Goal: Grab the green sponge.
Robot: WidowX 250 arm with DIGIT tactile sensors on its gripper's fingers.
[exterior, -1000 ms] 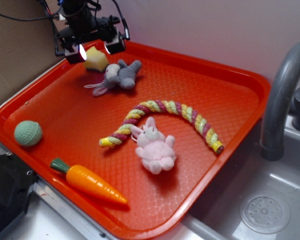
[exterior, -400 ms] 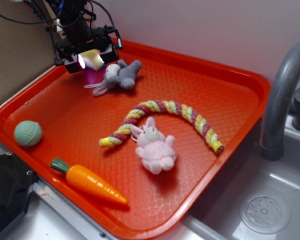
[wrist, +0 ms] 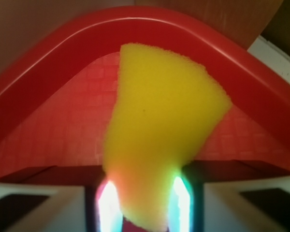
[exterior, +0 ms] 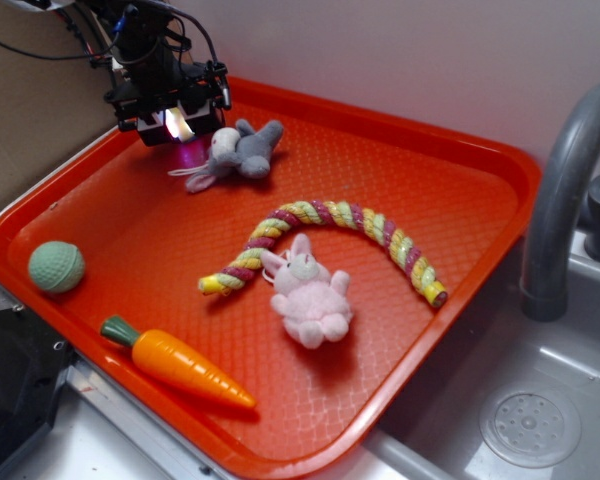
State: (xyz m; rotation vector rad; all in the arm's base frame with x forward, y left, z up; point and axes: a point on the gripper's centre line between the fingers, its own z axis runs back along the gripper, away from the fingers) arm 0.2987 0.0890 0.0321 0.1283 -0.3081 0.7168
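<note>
Gripping: the gripper (wrist: 142,205) is clenched on the green sponge (wrist: 159,130), its lower end pinched between the two glowing fingers (wrist: 108,205).
Carrot: an orange toy carrot (exterior: 177,363) lies at the tray's near edge.
Ball: a pale green dimpled ball (exterior: 56,266) sits by the near-left rim.
Middle: a pink plush bunny (exterior: 310,295) touches a striped rope toy (exterior: 332,241).
Beyond: a grey plush toy (exterior: 237,152) lies just beside the gripper (exterior: 177,122).
Sponge: held at the far-left corner of the red tray (exterior: 460,170), mostly hidden in the exterior view.
Right: a grey faucet (exterior: 565,190) stands over the sink (exterior: 520,400).
</note>
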